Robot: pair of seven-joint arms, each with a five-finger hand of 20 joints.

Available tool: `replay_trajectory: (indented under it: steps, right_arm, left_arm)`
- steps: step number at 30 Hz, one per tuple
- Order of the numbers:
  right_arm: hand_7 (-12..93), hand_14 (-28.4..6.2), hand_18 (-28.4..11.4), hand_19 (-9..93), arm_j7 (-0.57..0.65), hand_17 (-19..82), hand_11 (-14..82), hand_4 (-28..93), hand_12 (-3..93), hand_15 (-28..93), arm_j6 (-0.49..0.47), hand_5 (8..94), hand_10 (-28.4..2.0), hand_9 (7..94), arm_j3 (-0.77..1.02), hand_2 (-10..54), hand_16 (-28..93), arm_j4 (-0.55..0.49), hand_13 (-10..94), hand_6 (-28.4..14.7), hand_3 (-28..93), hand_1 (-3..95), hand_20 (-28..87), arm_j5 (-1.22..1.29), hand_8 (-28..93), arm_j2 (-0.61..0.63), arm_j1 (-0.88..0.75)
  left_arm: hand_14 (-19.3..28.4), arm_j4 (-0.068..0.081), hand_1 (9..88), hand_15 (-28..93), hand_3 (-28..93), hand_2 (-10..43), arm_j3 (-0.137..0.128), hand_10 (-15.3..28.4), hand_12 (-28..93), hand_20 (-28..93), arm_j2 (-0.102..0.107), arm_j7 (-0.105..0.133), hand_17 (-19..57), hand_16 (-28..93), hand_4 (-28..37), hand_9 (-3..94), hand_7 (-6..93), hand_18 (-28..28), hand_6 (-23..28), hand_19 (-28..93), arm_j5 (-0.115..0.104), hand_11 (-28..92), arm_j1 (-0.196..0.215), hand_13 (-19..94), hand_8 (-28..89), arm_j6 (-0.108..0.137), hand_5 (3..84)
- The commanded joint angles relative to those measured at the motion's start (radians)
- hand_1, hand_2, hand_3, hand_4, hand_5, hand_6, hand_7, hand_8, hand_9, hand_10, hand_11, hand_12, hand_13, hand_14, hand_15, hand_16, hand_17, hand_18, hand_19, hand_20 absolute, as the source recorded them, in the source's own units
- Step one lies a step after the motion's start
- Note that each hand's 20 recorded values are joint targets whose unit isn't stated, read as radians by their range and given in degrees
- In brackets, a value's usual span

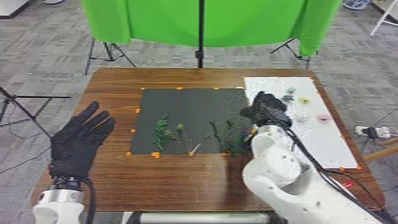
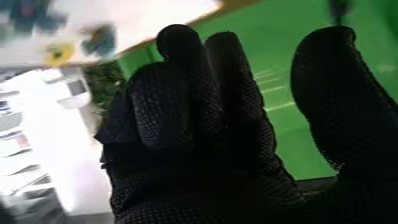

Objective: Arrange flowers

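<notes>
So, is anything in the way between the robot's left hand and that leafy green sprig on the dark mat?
Nothing tall that I can see. Between the left hand and the leafy green sprig come some brown table and the left edge of the dark mat, with small orange patches along it.

Green stems (image 1: 162, 131) lie on the black mat (image 1: 191, 100), the left hand (image 1: 78, 142) beside it, the right hand (image 1: 269, 111) by the white sheet (image 1: 333, 145)
</notes>
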Motion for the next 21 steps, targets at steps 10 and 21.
replay_trajectory:
  steps: [10, 21]
  right_arm:
    - [16, -19.8, -27.4, 93, -0.011, 22, 34.6, -28, 14.9, 81, -0.08, 56.3, -23.5, 57.9, 0.058, -9.5, 8, 0.086, 51, -4.6, 79, 33.6, 35, 0.051, -12, 0.153, -0.062]
    - [20, -14.9, -27.1, 93, 0.022, 27, 37.5, -28, 15.6, 79, -0.038, 65.8, -18.1, 69.4, -0.122, -9.5, 9, 0.205, 61, -2.0, 78, 42.0, 39, -0.035, -13, 0.167, 0.029]
  left_arm:
    - [26.4, 0.021, 23.2, 46, 80, 7.6, 0.017, 19.8, 10, 11, -0.011, -0.024, -10.8, -8, -26.6, 34.6, 10.1, 23.7, 10.3, 51, -0.005, 24, -0.028, 24, -9, 0.011, 39.8]
    - [26.5, 0.022, 23.3, 47, 80, 7.7, 0.01, 19.6, 10, 11, -0.023, -0.036, -10.8, -8, -26.5, 34.6, 10.3, 23.8, 10.2, 52, -0.001, 24, -0.03, 24, -9, 0.009, 39.6]
